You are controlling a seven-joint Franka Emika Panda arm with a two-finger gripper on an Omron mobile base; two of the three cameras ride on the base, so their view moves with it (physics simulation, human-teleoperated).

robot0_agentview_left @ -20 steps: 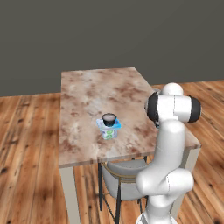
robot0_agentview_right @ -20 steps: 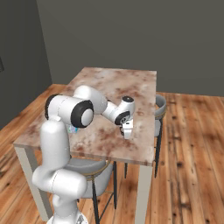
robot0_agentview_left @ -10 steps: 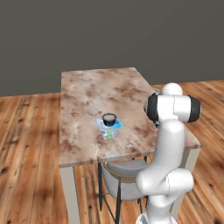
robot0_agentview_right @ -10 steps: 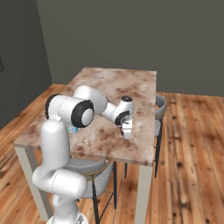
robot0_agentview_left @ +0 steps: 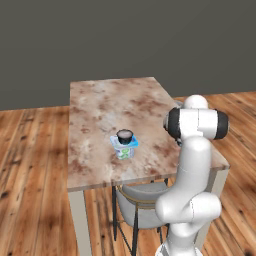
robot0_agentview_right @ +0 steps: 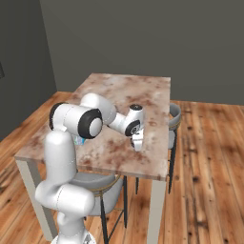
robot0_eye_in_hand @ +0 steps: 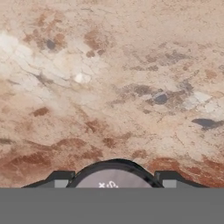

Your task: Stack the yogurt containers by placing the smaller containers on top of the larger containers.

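Marbled brown tabletop (robot0_eye_in_hand: 122, 65) spreads out below my hand. At the bottom centre of the hand view the dark round shape with a pale top is part of my own gripper, whose (robot0_eye_in_hand: 114, 179) fingertips are beside it; whether they grip anything I cannot tell. Centre of the left base view, a dark cup (robot0_agentview_left: 124, 135) sits on the blue-lidded tub (robot0_agentview_left: 125, 147). If my fingertips are empty, I should move to that cup, clamp squarely, then lift straight up.
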